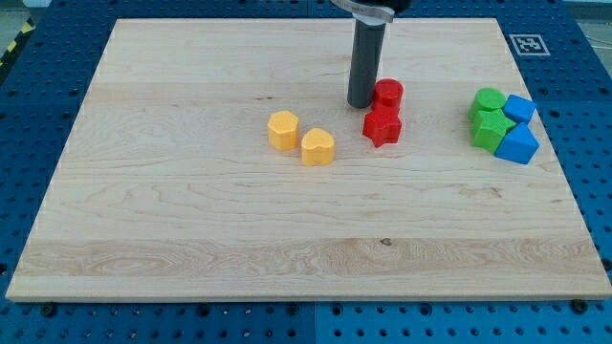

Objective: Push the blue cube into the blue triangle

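The blue cube (519, 108) sits at the view's right, touching the blue triangle (518, 144) just below it. Both lie against two green blocks: a green round block (488, 100) and a green block (490, 128) on their left. My tip (361, 102) stands near the board's upper middle, right beside the left of the red cylinder (388, 94), far to the left of the blue blocks.
A red star-shaped block (382, 125) lies below the red cylinder. A yellow hexagonal block (283, 130) and a yellow heart-shaped block (317, 147) lie left of centre. The wooden board (191, 239) rests on a blue perforated table. A marker tag (528, 44) is at top right.
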